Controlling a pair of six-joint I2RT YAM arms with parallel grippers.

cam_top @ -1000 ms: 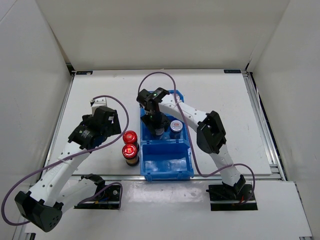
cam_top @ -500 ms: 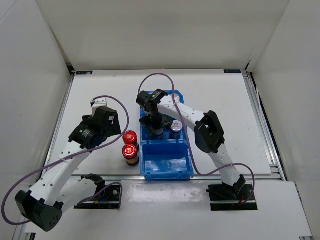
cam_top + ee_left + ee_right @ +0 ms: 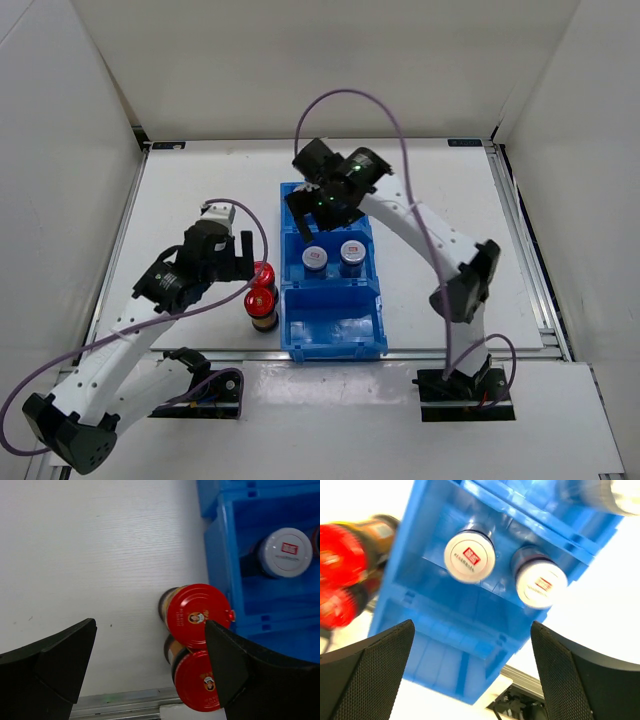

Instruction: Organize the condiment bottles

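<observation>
— Where do we find the left gripper?

— We see it over the table, just left of the blue bin. Its two dark fingers are spread wide and hold nothing.

— And the bottles nearest it?

— We count two with red caps, upright on the table and pressed against each other, just beside the bin's outer wall. In the left wrist view the upper red-capped bottle lies beyond the tip of the right-hand finger, not between the fingers. The lower red-capped bottle is partly hidden behind that same finger. We cannot tell whether the finger touches either cap.

— What about the right gripper?

— We see it raised over the far end of the bin, fingers wide apart, gripping nothing.

— Which bottles lie under it?

— Two with white caps, each with a small red mark, upright side by side in the bin's middle compartment. From the right wrist, the left white-capped bottle and the right white-capped bottle both lie beyond the fingertips, well apart from them and not between them.

— Anything in the far compartment?

— We make out a blurred pale-topped shape at the corner of the right wrist view, but we cannot tell more. In the top view the right gripper covers that compartment.
</observation>
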